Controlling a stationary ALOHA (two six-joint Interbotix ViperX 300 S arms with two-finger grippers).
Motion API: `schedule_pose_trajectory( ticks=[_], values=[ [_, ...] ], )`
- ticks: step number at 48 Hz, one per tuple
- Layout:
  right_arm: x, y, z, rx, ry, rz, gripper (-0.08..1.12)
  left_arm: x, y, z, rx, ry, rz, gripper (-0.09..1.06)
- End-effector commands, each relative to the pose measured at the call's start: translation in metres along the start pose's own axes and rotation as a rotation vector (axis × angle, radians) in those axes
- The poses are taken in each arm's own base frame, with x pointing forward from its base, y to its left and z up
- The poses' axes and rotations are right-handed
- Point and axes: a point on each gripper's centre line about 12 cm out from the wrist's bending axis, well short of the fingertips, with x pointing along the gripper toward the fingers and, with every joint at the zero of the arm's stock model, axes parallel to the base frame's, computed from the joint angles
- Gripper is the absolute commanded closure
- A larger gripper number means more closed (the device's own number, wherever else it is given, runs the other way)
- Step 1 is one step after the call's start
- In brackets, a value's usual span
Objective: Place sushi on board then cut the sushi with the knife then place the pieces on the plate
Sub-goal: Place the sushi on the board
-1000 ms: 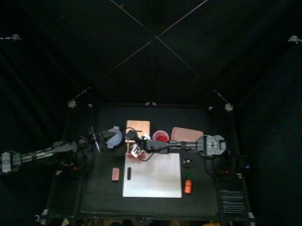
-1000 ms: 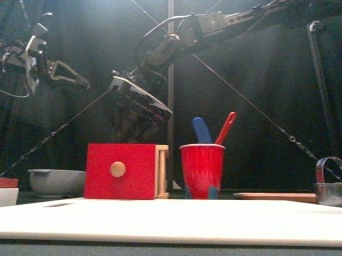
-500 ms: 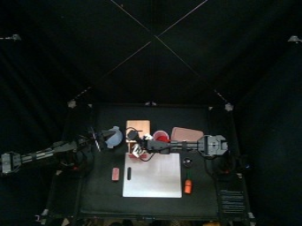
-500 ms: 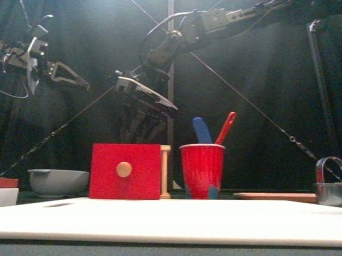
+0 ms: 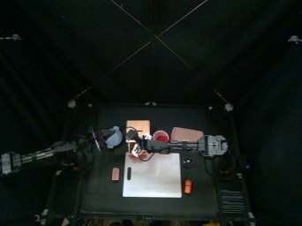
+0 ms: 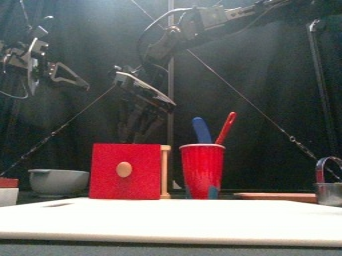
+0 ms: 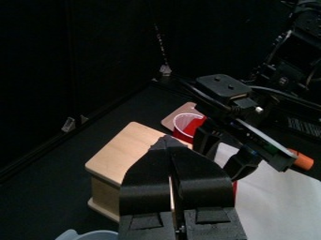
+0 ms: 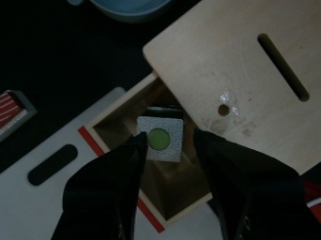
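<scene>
Two black robot arms work at a pale wooden box (image 5: 139, 126) whose red drawer front (image 6: 123, 170) is pulled out toward the front. Over the last second little has moved: the right gripper (image 8: 174, 155) has crept slightly higher above the box, and the box with its open drawer has shifted slightly to the right. Its jaws are spread wide and empty, framing the sushi (image 8: 163, 141), which lies inside the box's open drawer and shows a pale square end with a green centre. That suggests the first step is not yet done, since the roll has yet to reach the white cutting board (image 5: 154, 175) lying just in front of the box. The left gripper (image 7: 172, 155) hovers high to the box's left, jaws pressed together on nothing. Just right of the box stands a red cup (image 6: 202, 168) holding a blue knife (image 6: 201, 130) and a red knife (image 6: 226, 126). The pink tray (image 5: 186, 134) lies farther right of the box, and a blue-grey bowl (image 6: 54, 181) sits left of the box. The black table (image 5: 101, 199) is ringed by black curtains (image 5: 151, 53)
</scene>
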Motion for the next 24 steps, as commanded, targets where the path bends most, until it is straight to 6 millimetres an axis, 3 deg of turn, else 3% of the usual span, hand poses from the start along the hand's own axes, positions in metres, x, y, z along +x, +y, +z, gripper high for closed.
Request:
schedule_pose_trajectory(
  ticks=[1,10,24],
  values=[
    [-0.036,0.005,0.018,0.006,-0.074,0.039,0.25,0.002,0.0,0.007,0.001,-0.023,0.001,0.9],
    [-0.045,0.009,0.015,-0.01,-0.071,0.04,0.32,0.002,-0.001,0.01,-0.001,-0.029,0.0,0.9],
    [-0.059,0.011,0.007,-0.026,-0.054,0.029,0.56,0.002,-0.001,0.01,0.001,-0.034,0.0,0.9]
  ],
)
